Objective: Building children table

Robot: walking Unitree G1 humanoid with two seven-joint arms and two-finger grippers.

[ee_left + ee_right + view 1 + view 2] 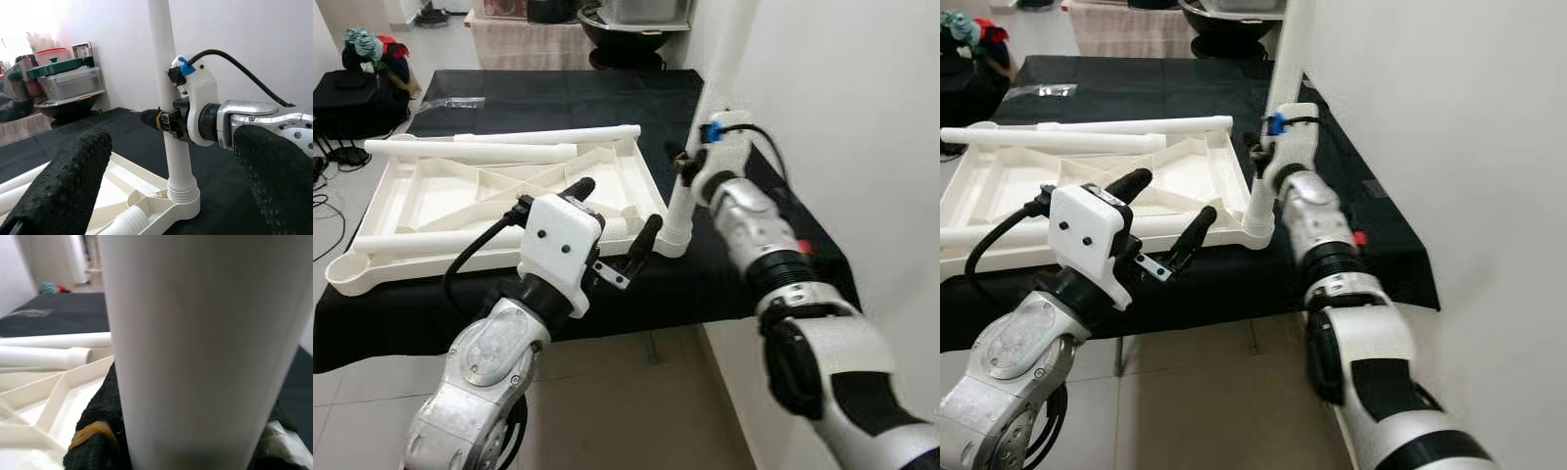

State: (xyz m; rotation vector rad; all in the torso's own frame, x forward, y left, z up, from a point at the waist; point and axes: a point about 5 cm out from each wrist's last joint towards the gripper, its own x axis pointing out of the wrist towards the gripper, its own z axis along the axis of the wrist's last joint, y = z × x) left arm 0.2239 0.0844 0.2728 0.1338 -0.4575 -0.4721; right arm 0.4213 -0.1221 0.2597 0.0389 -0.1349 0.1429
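Inverted white tabletop panel: lying ribbed underside up on a black-covered table, corner sockets at the edges.

Upright white table leg: standing vertically in the near right corner socket of the panel, threaded collar seated at the socket mouth, close to the white wall.

Right gripper: clenched around the upright leg partway up its length, black fingers pressed against both sides of the tube. Blue tag and black cable visible on the white wrist housing.

Left gripper: released, fingers spread wide, hovering above the near edge of the panel, just beside the corner socket, touching nothing. In the left wrist view, textured black fingertips framing the upright leg and the right gripper.

Loose white legs: two lying lengthwise across the far edge of the panel, side by side; a third lying along the near edge.

Clear plastic bag: on the far left part of the black cloth, well apart from the panel.

Stacked storage containers: beyond the far end of the table.

Dark bag with coloured items on top: on the floor at far left.
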